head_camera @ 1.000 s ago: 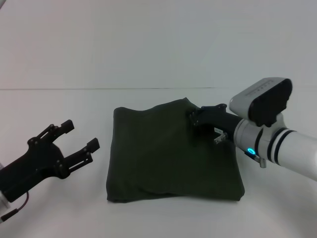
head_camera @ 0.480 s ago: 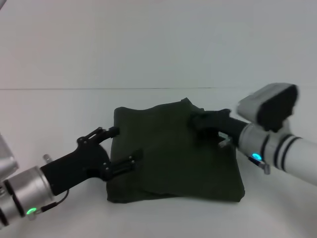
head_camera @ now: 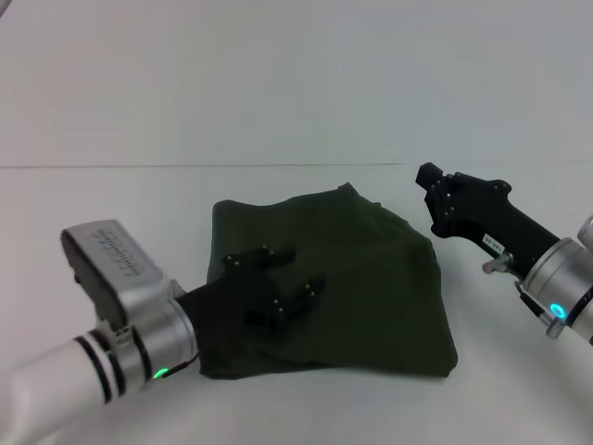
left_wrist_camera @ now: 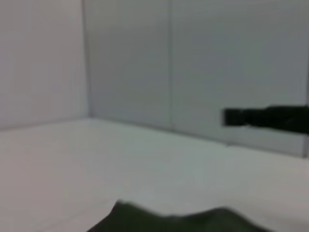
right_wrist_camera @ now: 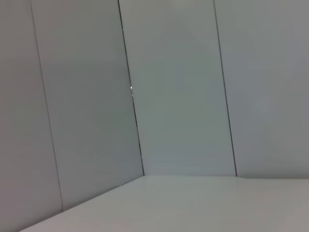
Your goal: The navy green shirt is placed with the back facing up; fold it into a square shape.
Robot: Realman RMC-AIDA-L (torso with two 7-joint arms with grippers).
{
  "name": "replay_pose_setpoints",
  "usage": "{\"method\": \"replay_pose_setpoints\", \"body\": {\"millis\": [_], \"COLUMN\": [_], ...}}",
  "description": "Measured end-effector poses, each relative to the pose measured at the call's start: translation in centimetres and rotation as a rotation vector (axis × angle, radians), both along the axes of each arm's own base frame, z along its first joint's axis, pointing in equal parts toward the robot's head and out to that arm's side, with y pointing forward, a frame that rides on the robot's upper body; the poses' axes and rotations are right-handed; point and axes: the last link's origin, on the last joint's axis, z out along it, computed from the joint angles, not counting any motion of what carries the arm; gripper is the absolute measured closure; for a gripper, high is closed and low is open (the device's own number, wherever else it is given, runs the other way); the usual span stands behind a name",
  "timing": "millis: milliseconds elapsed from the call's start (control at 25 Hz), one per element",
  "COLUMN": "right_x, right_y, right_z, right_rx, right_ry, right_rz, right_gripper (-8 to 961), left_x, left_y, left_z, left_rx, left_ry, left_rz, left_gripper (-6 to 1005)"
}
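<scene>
The left gripper [head_camera: 278, 278], fingers spread, lies over the navy green shirt [head_camera: 371, 297]; the right gripper [head_camera: 435, 199], whose grip I cannot tell, is just beside its far right corner

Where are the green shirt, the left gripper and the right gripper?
navy green shirt [head_camera: 371, 278], head view, middle of the folded cloth.
left gripper [head_camera: 283, 275], head view, between its fingertips, over the shirt.
right gripper [head_camera: 434, 185], head view, fingertip end, off the shirt.

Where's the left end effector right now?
In the head view, the left end effector is open over the left half of the folded navy green shirt, at centre on the white table; the right end effector sits off its far-right corner.
</scene>
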Motion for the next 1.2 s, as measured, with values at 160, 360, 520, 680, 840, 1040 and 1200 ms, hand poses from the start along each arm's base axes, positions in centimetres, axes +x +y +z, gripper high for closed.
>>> {"method": "replay_pose_setpoints", "body": {"millis": [160, 360, 520, 680, 840, 1040, 1200], "right_x": [0.4, 0.6, 0.6, 0.6, 0.7, 0.8, 0.8], "right_y": [-0.4, -0.6, -0.5, -0.5, -0.6, -0.7, -0.6], "right_z": [-0.5, -1.0, -1.2, -1.1, -0.8, -0.7, -0.8], "right_rx": [-0.022, -0.037, -0.042, -0.038, -0.023, -0.019, -0.022], "right_ry": [-0.007, -0.029, -0.038, -0.045, -0.030, -0.028, -0.033], "right_rz": [-0.007, -0.004, -0.009, -0.007, 0.000, -0.004, -0.005], "right_gripper": [949, 948, 948, 948, 948, 948, 948], "left_x": [-0.5, -1.6, -3.1, -3.5, -2.7, -2.4, -3.7], "left_y": [1.0, 1.4, 1.3, 0.5, -0.4, -1.8, -2.4], "left_z": [-1.2, -1.0, -1.2, -1.4, -0.3, 0.5, -0.8], "left_rx": [0.050, 0.091, 0.093, 0.084, 0.116, 0.129, 0.074], "left_ry": [0.061, 0.084, 0.124, 0.112, -0.009, -0.079, 0.012], "left_rz": [0.096, 0.172, 0.256, 0.261, 0.181, 0.110, 0.159], "left_gripper": [400, 630, 796, 942, 977, 974, 973]}}
